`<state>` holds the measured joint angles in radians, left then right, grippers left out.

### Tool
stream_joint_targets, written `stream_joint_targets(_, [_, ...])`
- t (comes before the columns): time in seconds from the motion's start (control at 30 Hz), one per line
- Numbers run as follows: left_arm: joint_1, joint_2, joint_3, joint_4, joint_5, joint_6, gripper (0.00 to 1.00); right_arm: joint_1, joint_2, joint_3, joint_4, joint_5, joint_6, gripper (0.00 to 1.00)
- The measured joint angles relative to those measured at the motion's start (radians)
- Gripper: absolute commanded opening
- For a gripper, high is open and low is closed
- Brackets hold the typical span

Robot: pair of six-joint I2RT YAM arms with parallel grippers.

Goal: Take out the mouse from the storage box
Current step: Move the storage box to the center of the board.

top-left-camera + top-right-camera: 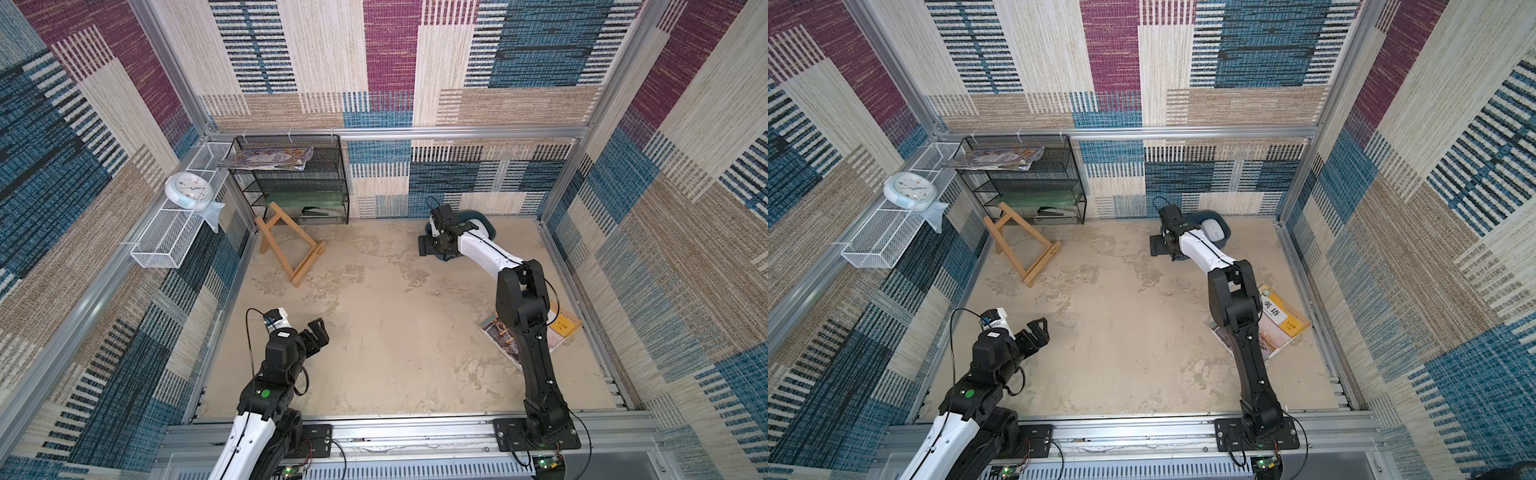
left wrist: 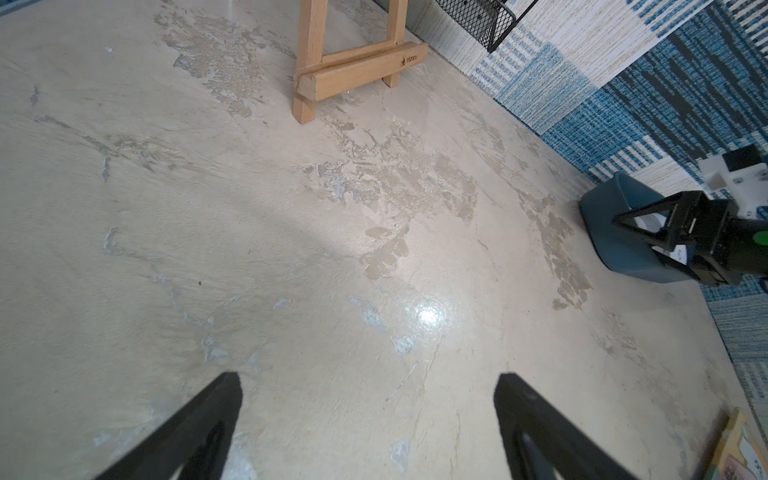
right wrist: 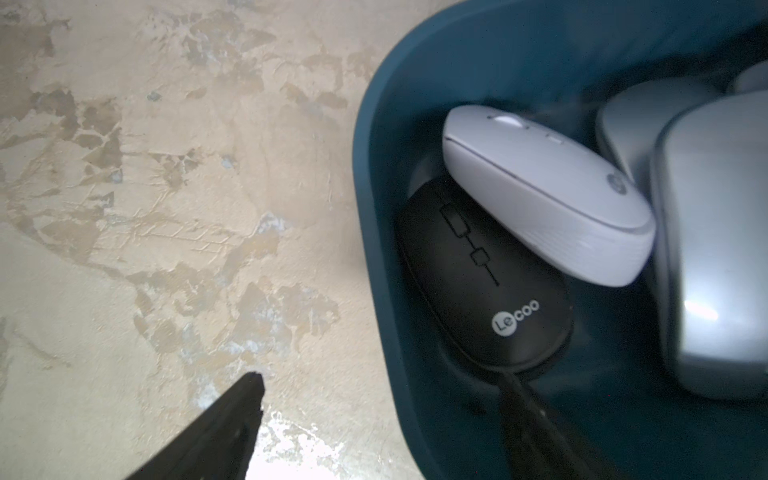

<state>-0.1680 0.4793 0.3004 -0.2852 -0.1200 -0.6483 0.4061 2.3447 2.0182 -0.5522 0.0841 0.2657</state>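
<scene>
**Bench (image 1: 395, 332) with two arms.** The storage box (image 1: 1225, 230) stands at the far edge of the bench, near its far right corner. The right arm partly covers it in both top views.

Several mice lie inside the box:
- A black mouse (image 3: 482, 282) lies flat just inside the rounded wall.
- A white mouse (image 3: 548, 195) rests tilted across the black one's front end, touching it.
- A silver mouse (image 3: 715, 249) lies just beside the white one.

The right claw (image 3: 380, 378) is spread and straddles the box wall. One finger (image 3: 232, 419) hangs outside, over the bare bench. The other finger (image 3: 536, 424) is inside the box, with its tip at the rear end of the black mouse. Whether that tip touches the mouse cannot be told. The claw pinches nothing.

The left claw (image 2: 368, 376) is spread and empty. It hangs above the bare bench near the near left corner, well apart from the box.

A wooden easel (image 1: 291, 249) stands near the far left corner, in front of a black mesh rack (image 1: 299, 183). A book (image 1: 1283, 320) lies by the right edge, partly under the right arm.
</scene>
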Motion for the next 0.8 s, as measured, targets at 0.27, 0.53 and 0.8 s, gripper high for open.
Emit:
stream_joint_targets(0.27, [0.000, 0.016, 0.010, -0.001, 0.013, 0.005, 0.99, 0.040, -0.092, -0.175, 0.075, -0.022, 0.004, 0.89])
stream_joint_targets(0.53, [0.000, 0.077, 0.061, -0.008, 0.039, 0.025, 0.99, 0.090, -0.246, -0.418, 0.173, -0.068, 0.047, 0.88])
stream_joint_targets(0.8, [0.000, 0.221, 0.122, 0.000, 0.112, -0.025, 0.99, 0.171, -0.440, -0.684, 0.323, -0.147, 0.143, 0.88])
